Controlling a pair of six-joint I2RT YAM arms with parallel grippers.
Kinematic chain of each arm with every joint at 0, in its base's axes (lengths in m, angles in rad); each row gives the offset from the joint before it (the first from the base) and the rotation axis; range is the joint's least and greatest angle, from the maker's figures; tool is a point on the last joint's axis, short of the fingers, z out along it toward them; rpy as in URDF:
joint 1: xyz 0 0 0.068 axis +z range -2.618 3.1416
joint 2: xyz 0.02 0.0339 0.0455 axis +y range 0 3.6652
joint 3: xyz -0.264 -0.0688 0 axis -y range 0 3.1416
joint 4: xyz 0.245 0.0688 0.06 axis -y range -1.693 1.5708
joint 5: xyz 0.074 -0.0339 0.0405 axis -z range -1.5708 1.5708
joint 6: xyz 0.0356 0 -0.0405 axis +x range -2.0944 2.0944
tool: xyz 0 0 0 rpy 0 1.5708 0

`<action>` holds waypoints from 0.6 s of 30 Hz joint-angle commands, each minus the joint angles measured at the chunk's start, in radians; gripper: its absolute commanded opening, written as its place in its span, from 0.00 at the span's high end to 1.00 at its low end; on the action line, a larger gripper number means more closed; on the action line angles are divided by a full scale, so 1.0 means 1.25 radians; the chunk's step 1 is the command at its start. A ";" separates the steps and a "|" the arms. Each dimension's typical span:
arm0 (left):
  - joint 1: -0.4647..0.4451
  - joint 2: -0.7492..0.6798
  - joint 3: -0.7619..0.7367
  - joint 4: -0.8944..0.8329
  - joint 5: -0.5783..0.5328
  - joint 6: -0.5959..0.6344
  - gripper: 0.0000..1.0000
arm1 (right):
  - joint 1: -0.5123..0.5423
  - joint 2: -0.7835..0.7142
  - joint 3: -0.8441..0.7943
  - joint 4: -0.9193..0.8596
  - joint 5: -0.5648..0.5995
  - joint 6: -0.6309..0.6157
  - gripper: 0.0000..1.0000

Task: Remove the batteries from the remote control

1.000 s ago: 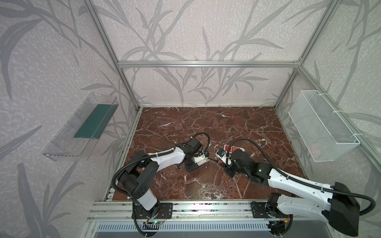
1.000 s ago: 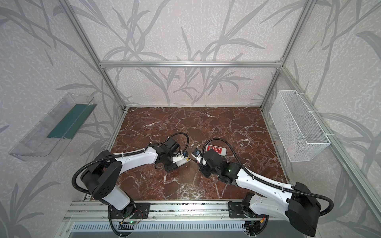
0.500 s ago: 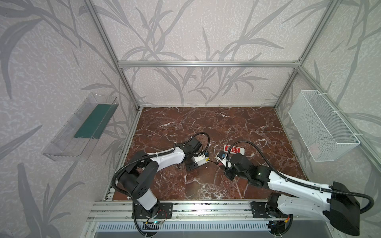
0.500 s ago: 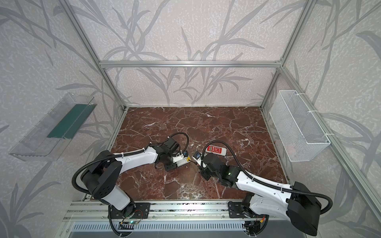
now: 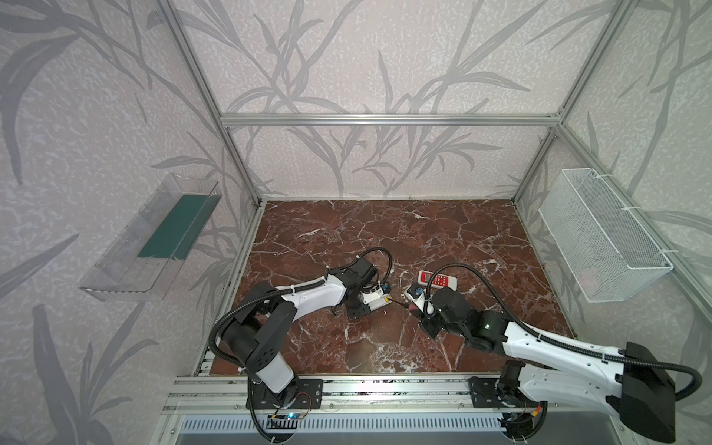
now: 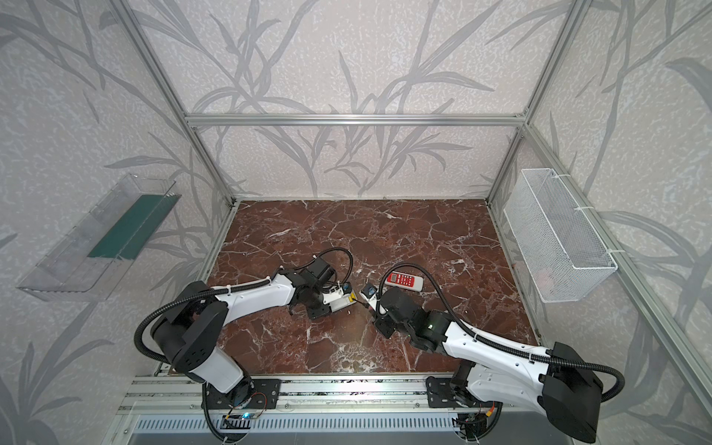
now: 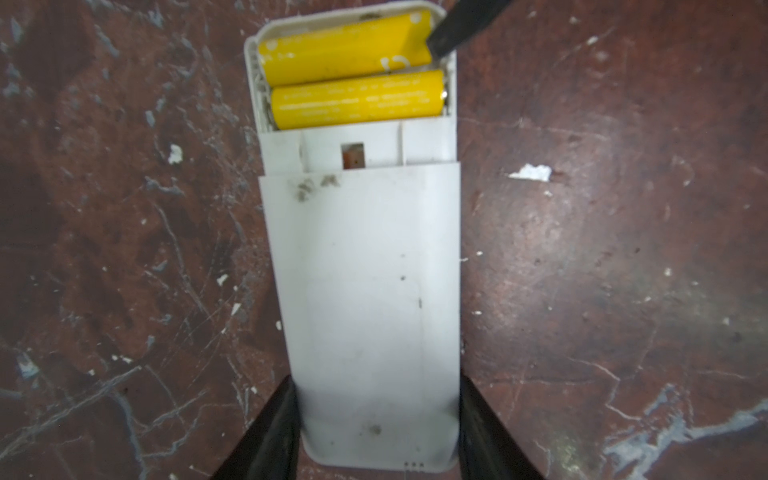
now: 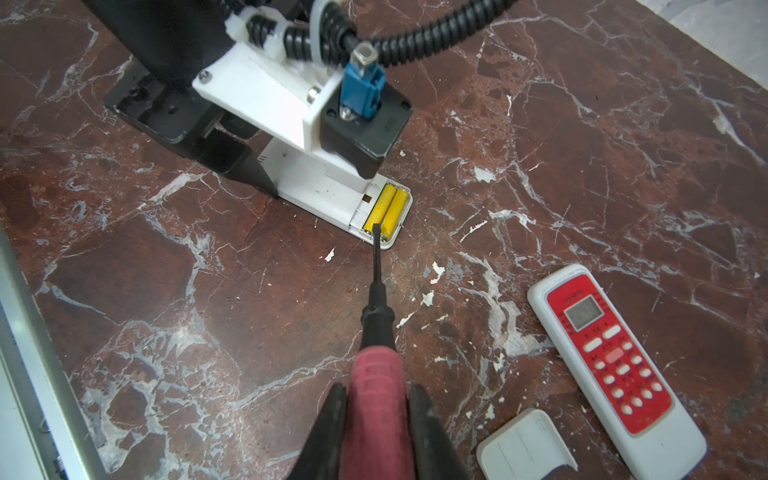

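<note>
Two batteries (image 7: 357, 99): yellow, side by side in the uncovered end of the white remote (image 7: 365, 270), which lies face down on the counter (image 8: 208, 332) — neither is out yet.
Long axis: the batteries lie across the remote's width, and the screwdriver (image 8: 374, 316) shaft runs diagonally to them.
Left jaws: clamped on the remote's long edges at the end away from the batteries, pinning it flat.
Right jaws: narrow, gripping the screwdriver's red handle; the tool reaches the batteries, not the jaws themselves.
Tip: at the battery ends nearest the right arm. In the left wrist view it overlaps the outer battery, which looks slightly raised there.
Next move, likely: lever that end upward — a slip could skate the tip off the rounded casing.
Nearby: a red-faced remote (image 8: 615, 365) and a loose white cover (image 8: 525, 444), well apart from the batteries.
</note>
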 commanded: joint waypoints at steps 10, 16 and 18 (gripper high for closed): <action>-0.005 0.002 -0.009 -0.006 0.011 0.015 0.56 | 0.006 0.019 -0.005 0.004 -0.017 0.022 1.00; -0.005 0.001 -0.009 -0.005 0.010 0.015 0.56 | 0.007 0.029 -0.006 0.018 -0.014 0.022 1.00; -0.005 0.001 -0.009 -0.005 0.010 0.015 0.56 | 0.006 0.032 -0.007 0.021 -0.010 0.022 1.00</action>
